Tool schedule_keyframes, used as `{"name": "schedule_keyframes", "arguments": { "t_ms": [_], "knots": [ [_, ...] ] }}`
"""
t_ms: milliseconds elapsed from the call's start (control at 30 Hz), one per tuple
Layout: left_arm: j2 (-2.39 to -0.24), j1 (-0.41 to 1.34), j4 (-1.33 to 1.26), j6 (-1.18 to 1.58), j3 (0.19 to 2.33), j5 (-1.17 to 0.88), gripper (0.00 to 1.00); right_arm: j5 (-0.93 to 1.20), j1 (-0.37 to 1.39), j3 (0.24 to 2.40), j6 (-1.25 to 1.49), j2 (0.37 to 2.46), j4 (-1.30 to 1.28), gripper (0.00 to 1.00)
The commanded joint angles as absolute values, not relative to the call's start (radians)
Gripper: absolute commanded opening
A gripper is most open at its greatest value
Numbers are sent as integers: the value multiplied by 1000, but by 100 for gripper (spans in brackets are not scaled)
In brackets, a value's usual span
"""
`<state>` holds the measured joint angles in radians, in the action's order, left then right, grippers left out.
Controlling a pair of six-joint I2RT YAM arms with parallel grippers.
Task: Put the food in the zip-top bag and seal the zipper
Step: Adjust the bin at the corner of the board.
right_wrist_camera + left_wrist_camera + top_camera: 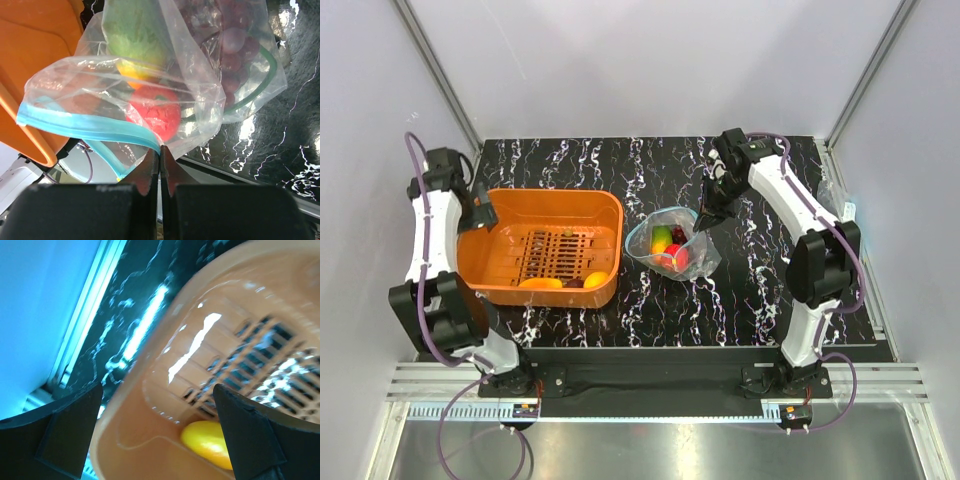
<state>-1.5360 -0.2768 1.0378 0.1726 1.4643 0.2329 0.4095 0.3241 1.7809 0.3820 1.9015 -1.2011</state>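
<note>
The right gripper [160, 150] has its 2 dark fingers pressed together on the teal-blue zipper [85, 127] at one corner of the clear, crinkly zip-top bag [200, 100], whose mouth gapes open. Inside the bag lie a glossy red apple [155, 117], a green-orange mango [132, 35] and round purple grapes [232, 47]. The bag rests on the black marbled table [740, 300], just beside the orange slotted basket [210, 305]. The left gripper [156, 430] is spread wide over the basket's smooth, rounded rim. A smooth yellow lemon [205, 440] lies inside the basket.
</note>
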Motion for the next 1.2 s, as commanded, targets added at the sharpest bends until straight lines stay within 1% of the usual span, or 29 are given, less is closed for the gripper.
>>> {"name": "schedule_keyframes", "arguments": {
  "t_ms": [0,100,200,233,267,333,367,400,467,500,633,833,900,933,967,1000,1100,1167],
  "knots": [
    [-1473,-305,968,100,1404,238,99,417,314,1779,391,1822,-1209,0],
    [-1508,-305,995,136,1394,256,99,420,308,1763,396,1806,-1204,0],
    [-1595,-307,1050,187,1422,264,98,422,307,1750,399,1787,-1198,0],
    [-1617,-308,1064,202,1442,256,96,422,308,1747,399,1776,-1198,0],
    [-1640,-308,1086,218,1456,247,88,422,307,1741,400,1773,-1197,0],
    [-1690,-310,1121,259,1471,227,81,419,307,1736,397,1755,-1196,0],
    [-1693,-310,1121,271,1467,210,68,411,308,1732,397,1747,-1195,0],
    [-1686,-310,1108,296,1459,201,61,408,308,1730,394,1741,-1196,0],
    [-1666,-317,1086,322,1434,155,44,394,307,1723,393,1720,-1195,0],
    [-1646,-322,1071,356,1425,138,26,390,308,1712,390,1712,-1193,0],
    [-1611,-336,1031,419,1390,25,0,357,307,1672,385,1669,-1187,0],
    [-1583,-336,962,523,1319,-138,0,281,310,1556,379,1617,-1146,0],
    [-1560,-336,930,583,1278,-236,0,270,310,1482,391,1602,-1106,0],
    [-1551,-336,924,612,1237,-276,0,276,308,1468,408,1592,-1106,0],
    [-1540,-334,914,644,1215,-373,0,279,308,1471,413,1591,-1117,0],
    [-1511,-327,879,697,1195,-418,0,285,313,1468,414,1585,-1111,0],
    [-1457,-316,867,767,1157,-457,0,275,322,1444,420,1545,-1071,0],
    [-1445,-314,890,785,1163,-427,0,273,324,1465,422,1554,-1086,0]
  ]
}}
